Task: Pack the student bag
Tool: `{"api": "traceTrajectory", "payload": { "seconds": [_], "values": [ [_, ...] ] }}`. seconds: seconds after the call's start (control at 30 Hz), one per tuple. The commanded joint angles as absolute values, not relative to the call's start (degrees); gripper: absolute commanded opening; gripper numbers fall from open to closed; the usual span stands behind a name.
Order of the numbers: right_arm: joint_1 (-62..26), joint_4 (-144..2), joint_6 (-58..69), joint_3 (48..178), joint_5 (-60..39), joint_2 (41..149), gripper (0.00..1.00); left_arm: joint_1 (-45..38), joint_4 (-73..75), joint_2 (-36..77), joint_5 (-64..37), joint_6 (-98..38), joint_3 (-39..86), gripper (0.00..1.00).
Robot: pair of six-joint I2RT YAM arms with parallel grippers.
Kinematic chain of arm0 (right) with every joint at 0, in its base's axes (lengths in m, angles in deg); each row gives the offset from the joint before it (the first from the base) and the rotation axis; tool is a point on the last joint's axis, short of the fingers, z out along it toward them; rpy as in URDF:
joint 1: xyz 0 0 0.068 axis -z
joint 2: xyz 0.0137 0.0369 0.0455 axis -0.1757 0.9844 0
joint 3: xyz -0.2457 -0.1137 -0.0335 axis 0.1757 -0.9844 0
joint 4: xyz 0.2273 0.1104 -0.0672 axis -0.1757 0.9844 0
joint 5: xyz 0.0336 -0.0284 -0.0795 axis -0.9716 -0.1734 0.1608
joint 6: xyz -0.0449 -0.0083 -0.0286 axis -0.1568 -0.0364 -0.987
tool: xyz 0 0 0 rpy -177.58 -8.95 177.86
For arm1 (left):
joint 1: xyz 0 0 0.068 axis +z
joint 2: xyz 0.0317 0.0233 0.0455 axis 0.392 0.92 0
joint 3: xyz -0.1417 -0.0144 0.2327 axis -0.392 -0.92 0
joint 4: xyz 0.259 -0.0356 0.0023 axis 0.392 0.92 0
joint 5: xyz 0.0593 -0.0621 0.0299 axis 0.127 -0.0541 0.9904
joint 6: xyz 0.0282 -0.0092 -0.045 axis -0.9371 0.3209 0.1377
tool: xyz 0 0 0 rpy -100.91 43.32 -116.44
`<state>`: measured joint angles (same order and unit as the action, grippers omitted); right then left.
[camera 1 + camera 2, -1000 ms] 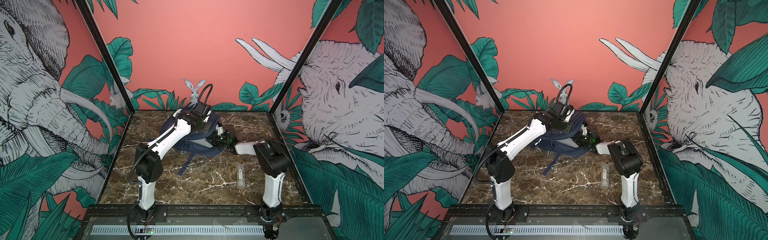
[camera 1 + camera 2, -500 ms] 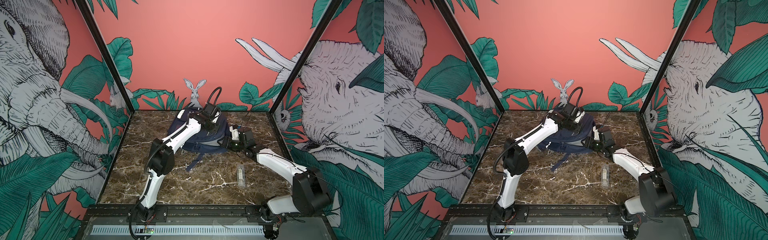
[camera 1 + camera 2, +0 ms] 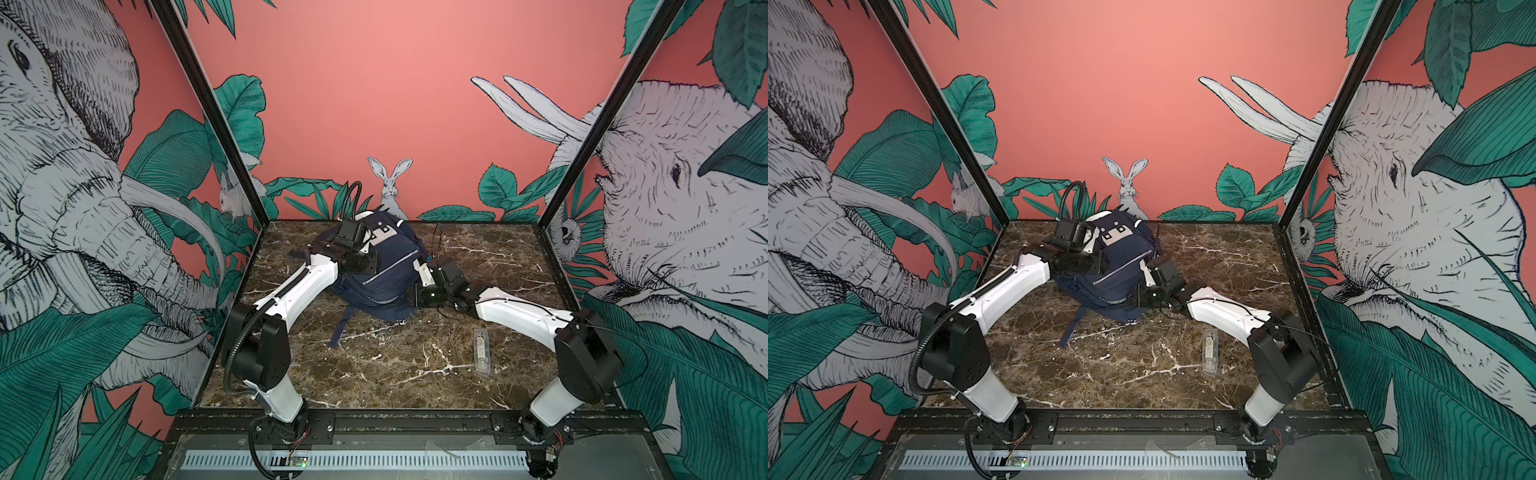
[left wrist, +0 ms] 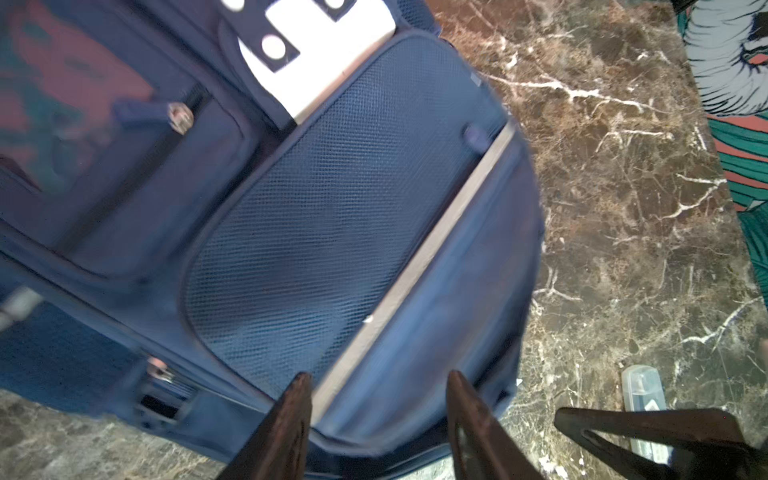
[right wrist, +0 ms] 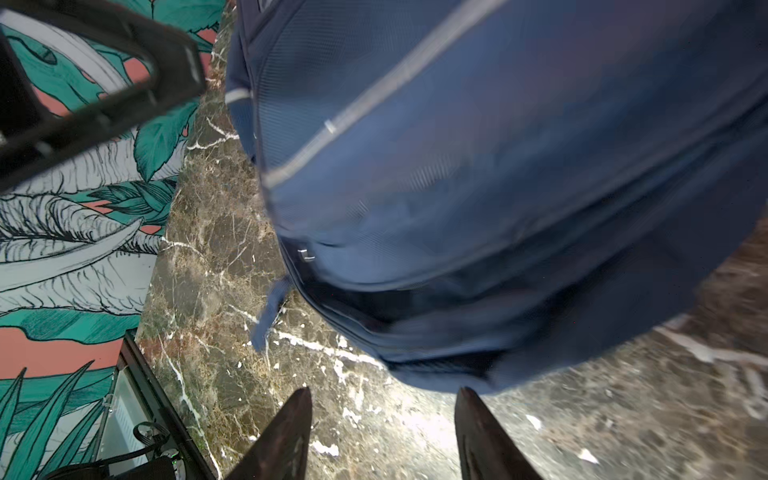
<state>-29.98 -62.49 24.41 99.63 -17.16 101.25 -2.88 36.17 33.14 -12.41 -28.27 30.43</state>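
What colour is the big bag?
The student bag is navy blue; clearest in the left wrist view.

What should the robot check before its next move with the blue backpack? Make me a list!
1. The left gripper open and empty: ok, jaws apart over the student bag.
2. The right gripper open and empty: ok, nothing between its jaws.
3. Bag resting on the table: ok.
4. Bag's opening wide enough for packing: cannot tell, too blurred.
5. The clear case free to pick: ok, it lies alone near the right arm.
6. The strap out of the way: not ok, it trails over the table and might snag.
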Motion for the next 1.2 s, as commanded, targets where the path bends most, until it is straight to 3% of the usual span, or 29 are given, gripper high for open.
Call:
{"api": "traceTrajectory", "payload": {
  "seconds": [0.0,0.13,0.3,0.47,0.6,0.87,1.17],
  "values": [
    [-29.87,-63.44,25.42,100.7,-16.28,102.37,0.55,-3.81,33.1,31.52,-16.45,-27.83,28.27,0.49],
    [-29.68,-62.94,25.83,99.74,-16.22,101.39,0.55,-4.03,32.65,33.41,-18.71,-27.74,29.5,0.4],
    [-29.7,-64.78,26.41,97.77,-18.01,100.91,0.57,-2.76,37.41,32.86,-7.04,-27.41,29.26,0.49],
    [-29.95,-72.63,30.34,97.66,-26.44,105.01,0.56,3.7,34.43,31.74,-4.36,-24.48,24.14,0.52],
    [-30.12,-73.34,30.67,97.92,-26.37,105.37,0.56,7.33,31.84,33.73,-5.49,-22.92,22.35,0.53],
    [-30.31,-72.83,30.15,95.82,-26.94,103.46,0.57,5.83,25.88,39.4,-13.86,-18.9,21.78,0.53],
    [-30.27,-74.04,31.47,93.01,-25.66,103.7,0.57,-1.6,22.76,40.14,-13.89,-13.49,20.54,0.48]
  ]
}}
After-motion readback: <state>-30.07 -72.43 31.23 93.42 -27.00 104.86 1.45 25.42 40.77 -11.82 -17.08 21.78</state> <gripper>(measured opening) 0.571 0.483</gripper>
